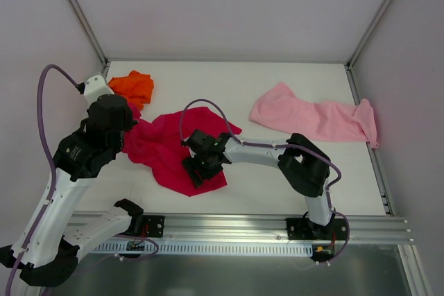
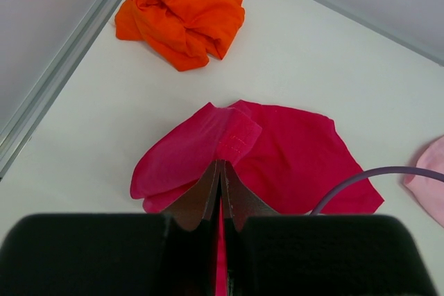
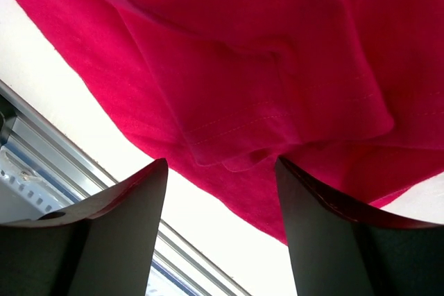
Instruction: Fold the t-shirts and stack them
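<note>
Table: crimson t-shirt rumpled at centre, pink t-shirt right, orange t-shirt balled far left.
Left gripper pinches the crimson's left edge; right gripper is spread over the near hem. It should close on the hem alone, then both draw apart evenly to flatten.

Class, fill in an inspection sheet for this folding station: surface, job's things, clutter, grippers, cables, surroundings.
Surface: white table.
Job's things: bright orange cloth t-shirt crumpled far left; crimson red cloth t-shirt mid-table, rumpled; pale pink cloth t-shirt laid out far right; none stacked.
Clutter: nothing seen.
Grippers: left gripper, fingers shut on the crimson t-shirt; right gripper open at its near hem.
Cables: purple cable looping along each arm.
Surroundings: white walls; metal rail at the near edge.
</note>
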You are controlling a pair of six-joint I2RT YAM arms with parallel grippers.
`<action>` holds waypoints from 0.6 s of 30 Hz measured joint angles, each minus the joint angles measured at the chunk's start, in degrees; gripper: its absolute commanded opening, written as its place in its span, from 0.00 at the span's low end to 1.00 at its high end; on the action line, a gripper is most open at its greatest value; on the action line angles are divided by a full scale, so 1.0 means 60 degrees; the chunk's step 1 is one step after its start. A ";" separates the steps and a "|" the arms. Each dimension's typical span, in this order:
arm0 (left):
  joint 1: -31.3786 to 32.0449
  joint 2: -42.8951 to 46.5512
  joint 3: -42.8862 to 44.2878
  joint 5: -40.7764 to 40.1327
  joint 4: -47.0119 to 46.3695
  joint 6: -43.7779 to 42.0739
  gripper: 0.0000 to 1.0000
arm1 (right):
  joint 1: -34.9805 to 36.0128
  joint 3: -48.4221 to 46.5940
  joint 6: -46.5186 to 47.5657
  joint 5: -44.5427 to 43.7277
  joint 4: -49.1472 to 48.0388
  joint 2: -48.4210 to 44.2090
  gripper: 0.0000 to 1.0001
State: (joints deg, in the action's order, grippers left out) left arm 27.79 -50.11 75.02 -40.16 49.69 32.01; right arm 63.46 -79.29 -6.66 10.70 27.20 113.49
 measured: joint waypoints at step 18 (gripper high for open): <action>0.0000 0.0051 -0.0124 0.0022 0.0058 0.0120 0.00 | -0.0208 -0.0361 0.0007 -0.0044 0.0153 0.0044 0.68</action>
State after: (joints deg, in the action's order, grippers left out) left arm 27.79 -49.80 74.28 -40.03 50.04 32.73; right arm 62.22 -81.45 -6.61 10.44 28.12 113.75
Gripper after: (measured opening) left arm 0.005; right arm 0.679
